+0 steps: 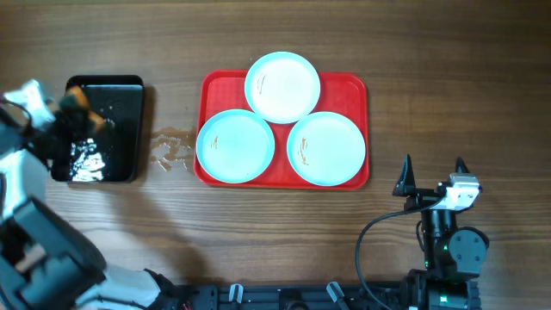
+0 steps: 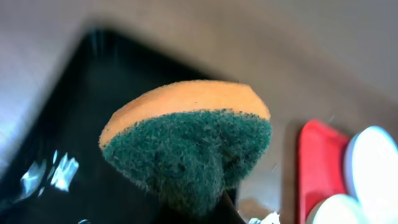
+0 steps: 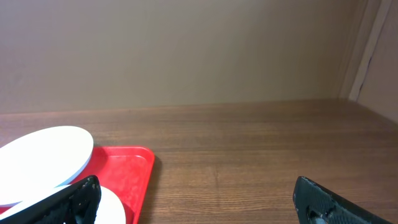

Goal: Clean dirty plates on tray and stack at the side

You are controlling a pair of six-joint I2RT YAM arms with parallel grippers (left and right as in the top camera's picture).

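our left end effector (image 1: 76, 110) is pinching a sponge (image 2: 186, 143), orange face out, above the black tray (image 1: 120, 90), well left of the red tray (image 1: 207, 86). three plates (image 1: 235, 145) lie on the red tray, each with faint orange smears (image 1: 303, 153). the right end effector (image 1: 432, 164) sits spread off its lower right corner. we should bring the sponge over level, press the orange face flat and rub each smear. we can read no brand or writing.
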